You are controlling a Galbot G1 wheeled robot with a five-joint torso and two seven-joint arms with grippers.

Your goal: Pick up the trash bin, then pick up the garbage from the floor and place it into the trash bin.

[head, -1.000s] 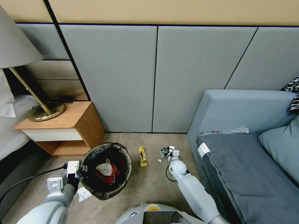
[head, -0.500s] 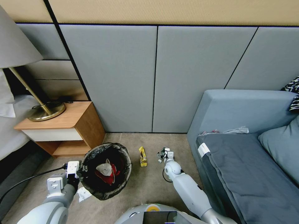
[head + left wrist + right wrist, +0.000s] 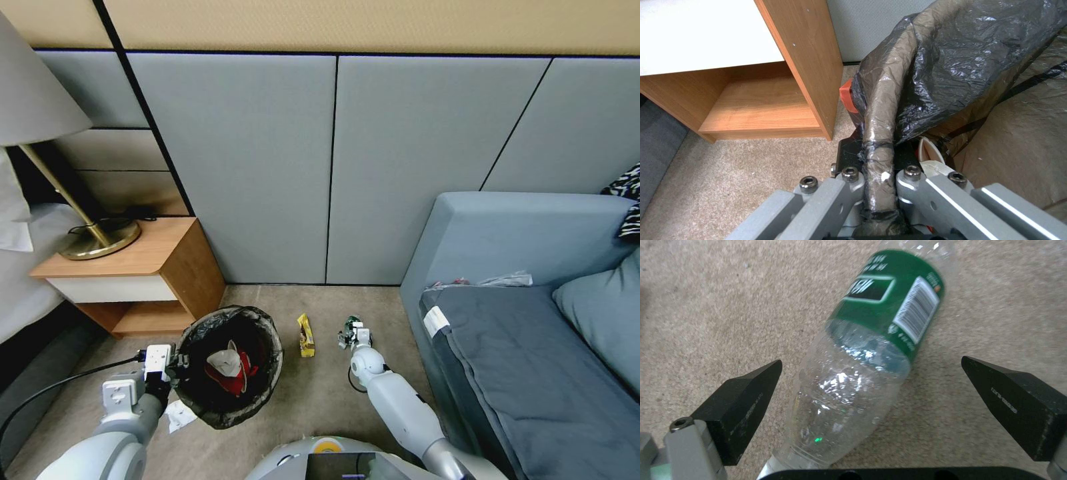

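Low in the head view, the left gripper is clamped on the bag-wrapped rim of the trash bin, which holds red-and-white litter; the left wrist view shows that rim pinched tight beside the wooden nightstand. At centre frame the right gripper reaches a small object on the carpet near a yellow wrapper. The right wrist view identifies it: a clear plastic bottle (green label) lying between spread fingers, apart from both.

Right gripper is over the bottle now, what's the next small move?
Probably close the right gripper. Its jaws stand open on either side of the clear bottle lying on the carpet, not touching it, while the left gripper holds the trash bin by its rim.
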